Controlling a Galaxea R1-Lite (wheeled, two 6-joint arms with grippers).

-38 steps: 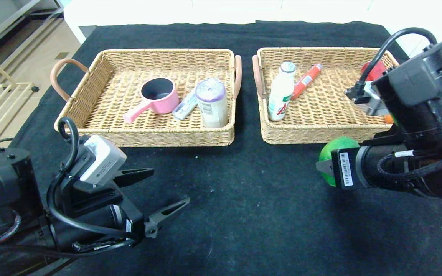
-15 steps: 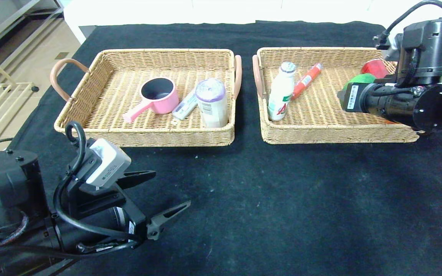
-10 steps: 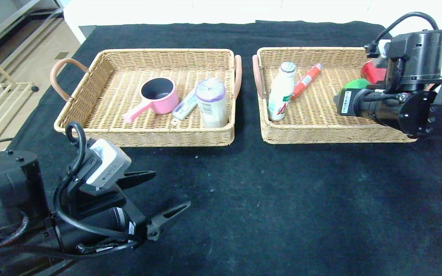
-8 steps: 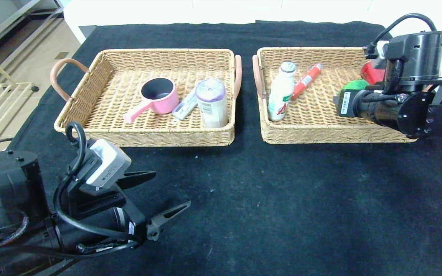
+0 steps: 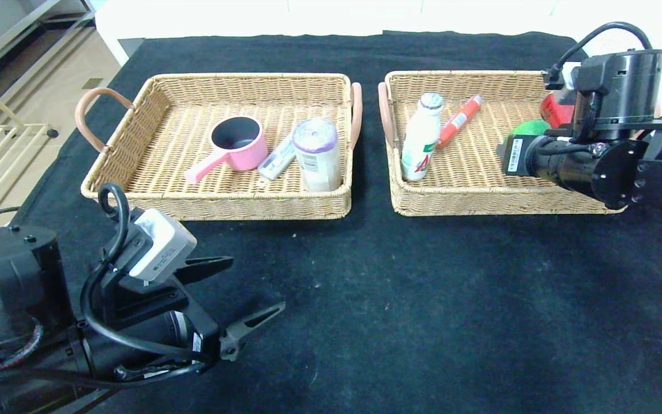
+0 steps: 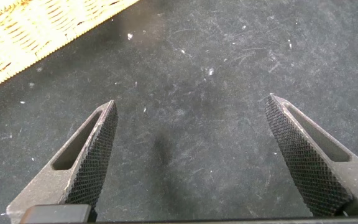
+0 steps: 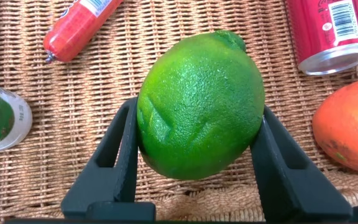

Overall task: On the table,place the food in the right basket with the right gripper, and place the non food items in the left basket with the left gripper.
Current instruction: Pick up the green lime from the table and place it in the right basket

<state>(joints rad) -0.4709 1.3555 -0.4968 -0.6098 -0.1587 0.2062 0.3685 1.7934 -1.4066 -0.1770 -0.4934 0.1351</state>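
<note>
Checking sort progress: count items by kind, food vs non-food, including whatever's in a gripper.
Food: 5 (milk bottle, sausage, red can, orange fruit, green lime held in the right gripper over the right basket)
Non-food: 3 (pink pot, white case, bag roll, all in the left basket)
Total: 8

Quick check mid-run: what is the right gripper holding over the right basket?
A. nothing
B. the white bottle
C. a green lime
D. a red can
C: the right gripper has its fingers clamped on both sides of the green lime, above the weave of the right basket.
</note>
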